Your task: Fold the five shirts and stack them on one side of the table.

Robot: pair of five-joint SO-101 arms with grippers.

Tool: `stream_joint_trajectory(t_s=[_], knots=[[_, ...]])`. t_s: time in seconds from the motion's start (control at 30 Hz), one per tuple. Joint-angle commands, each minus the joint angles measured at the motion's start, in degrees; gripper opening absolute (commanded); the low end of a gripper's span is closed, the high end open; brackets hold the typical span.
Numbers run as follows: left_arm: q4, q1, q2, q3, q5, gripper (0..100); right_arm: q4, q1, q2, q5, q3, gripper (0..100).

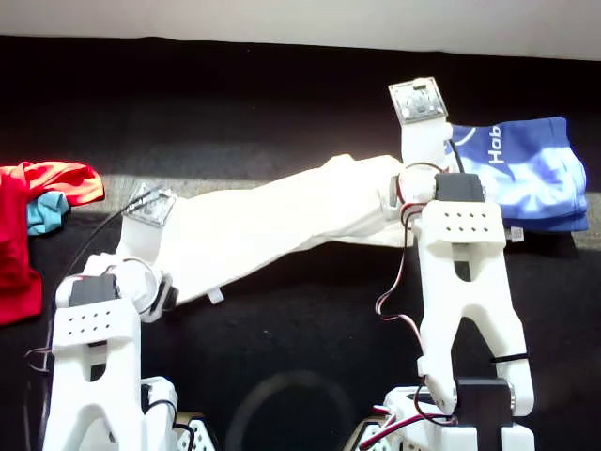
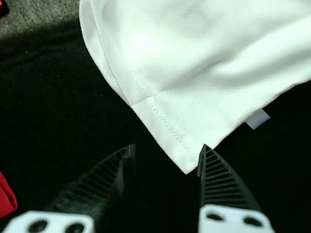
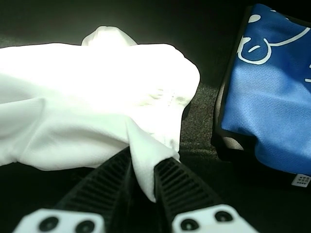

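A white shirt (image 1: pixel 272 225) lies stretched across the black table between both arms. My right gripper (image 3: pixel 146 160) is shut on a pinched fold of the white shirt (image 3: pixel 87 97) at its right end; from above, this gripper (image 1: pixel 402 199) sits just left of a folded blue shirt (image 1: pixel 531 174). My left gripper (image 2: pixel 166 153) is open, low over the table, and a hemmed corner of the white shirt (image 2: pixel 204 58) pokes in between its jaws. In the high view the left gripper (image 1: pixel 167 293) is at the shirt's lower left corner.
The folded blue shirt (image 3: pixel 272 97) lies close beside the right gripper. At the table's left edge a red shirt (image 1: pixel 19 244), an orange one (image 1: pixel 66 178) and a teal one (image 1: pixel 45 211) are heaped together. A bit of red cloth (image 2: pixel 6 196) shows near the left gripper.
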Motion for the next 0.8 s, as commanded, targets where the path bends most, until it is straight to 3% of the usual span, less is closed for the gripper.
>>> stream_joint_trajectory(t_s=[0.0, 0.2, 0.47, 0.77], knots=[[6.0, 4.8, -0.7, -8.0, 7.8, 21, -0.7, -0.5, -2.7, 0.5, -0.3, 0.5], [4.8, 10.0, -0.5, -5.1, 9.5, 21, -0.7, -0.5, -2.7, 0.5, -0.3, 0.5], [-11.4, 6.9, -0.5, 8.9, 9.4, 21, -0.7, -0.5, -2.7, 0.5, -0.3, 0.5], [-12.4, 5.4, -0.4, 10.4, 9.4, 22, -0.6, -0.5, -2.7, 0.5, -0.3, 0.5]])
